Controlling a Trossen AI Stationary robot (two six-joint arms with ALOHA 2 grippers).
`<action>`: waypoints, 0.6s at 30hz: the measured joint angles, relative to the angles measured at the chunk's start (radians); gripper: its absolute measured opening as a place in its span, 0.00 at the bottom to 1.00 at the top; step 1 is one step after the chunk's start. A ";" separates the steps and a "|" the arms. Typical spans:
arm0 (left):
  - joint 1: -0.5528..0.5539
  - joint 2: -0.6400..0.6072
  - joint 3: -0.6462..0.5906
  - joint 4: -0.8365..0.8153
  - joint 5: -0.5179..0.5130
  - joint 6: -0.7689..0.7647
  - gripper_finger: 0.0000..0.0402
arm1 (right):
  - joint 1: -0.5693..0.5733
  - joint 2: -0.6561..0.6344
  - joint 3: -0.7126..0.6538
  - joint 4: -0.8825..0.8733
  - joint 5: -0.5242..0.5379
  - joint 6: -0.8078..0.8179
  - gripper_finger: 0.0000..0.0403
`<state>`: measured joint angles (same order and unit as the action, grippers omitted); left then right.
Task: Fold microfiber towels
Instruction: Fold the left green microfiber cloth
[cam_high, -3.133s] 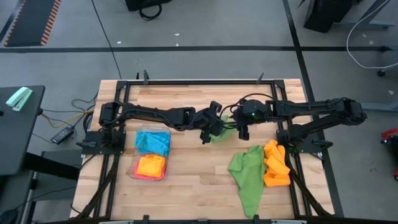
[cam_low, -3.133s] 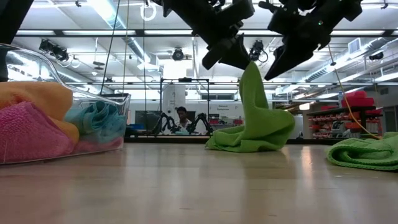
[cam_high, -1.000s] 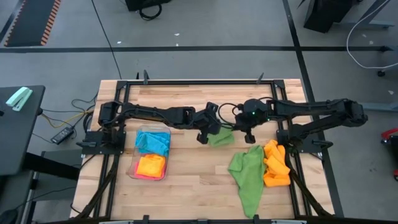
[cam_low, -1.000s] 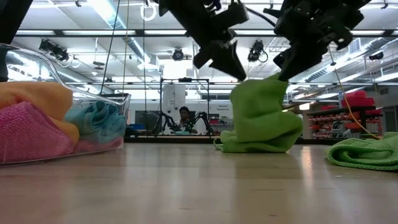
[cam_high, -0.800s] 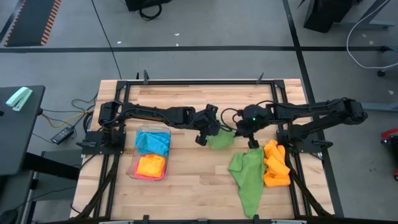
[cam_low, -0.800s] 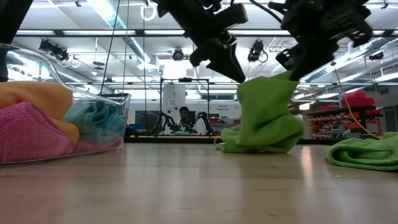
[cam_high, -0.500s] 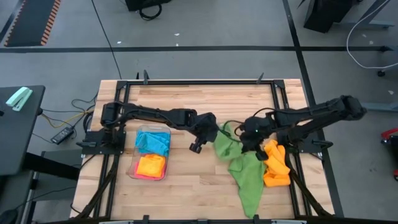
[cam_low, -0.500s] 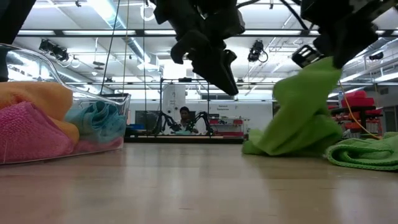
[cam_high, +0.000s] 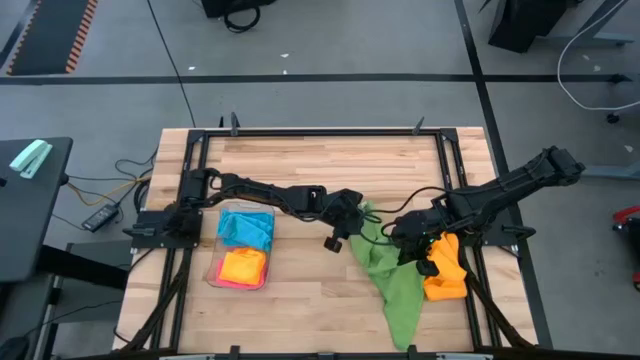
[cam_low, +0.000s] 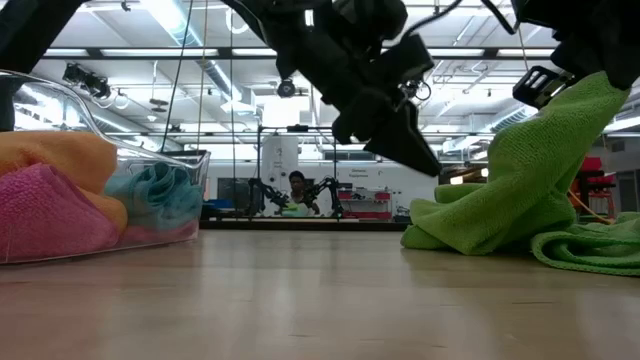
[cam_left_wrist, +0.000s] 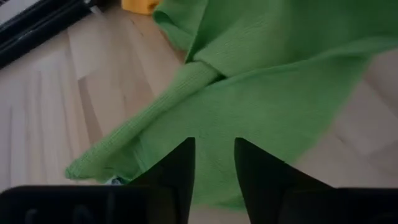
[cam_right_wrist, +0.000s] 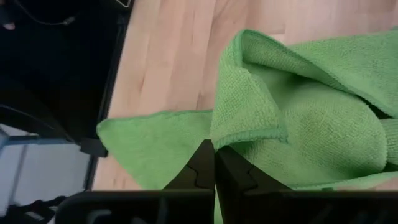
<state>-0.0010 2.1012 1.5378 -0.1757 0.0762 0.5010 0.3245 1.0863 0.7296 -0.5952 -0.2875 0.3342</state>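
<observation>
1. Right gripper is pinching a green towel by a folded edge, fingers clamped tight on it, lifting it off the table near a 2nd green towel & orange ones.
2. Left gripper is hanging just beside that cloth, fingers narrowly parted w/ nothing between them.
3. Blue towel & folded orange towel are sitting in the clear tray.
4. Risk: w/ only one corner held, the cloth is sagging & could bunch up or drag over the 2nd green towel, spoiling the fold.
</observation>
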 joint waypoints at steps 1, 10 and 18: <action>0.007 0.009 0.000 0.001 0.001 -0.001 0.33 | 0.010 0.000 0.000 0.000 0.015 0.004 0.01; 0.085 0.057 0.001 0.014 0.062 -0.126 0.44 | 0.047 0.000 0.000 0.006 0.052 0.055 0.02; 0.112 0.066 0.000 0.022 0.186 -0.181 0.45 | 0.047 0.000 0.000 0.006 0.054 0.048 0.02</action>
<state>0.1109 2.1675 1.5379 -0.1539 0.2619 0.3200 0.3717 1.0863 0.7296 -0.5896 -0.2338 0.3822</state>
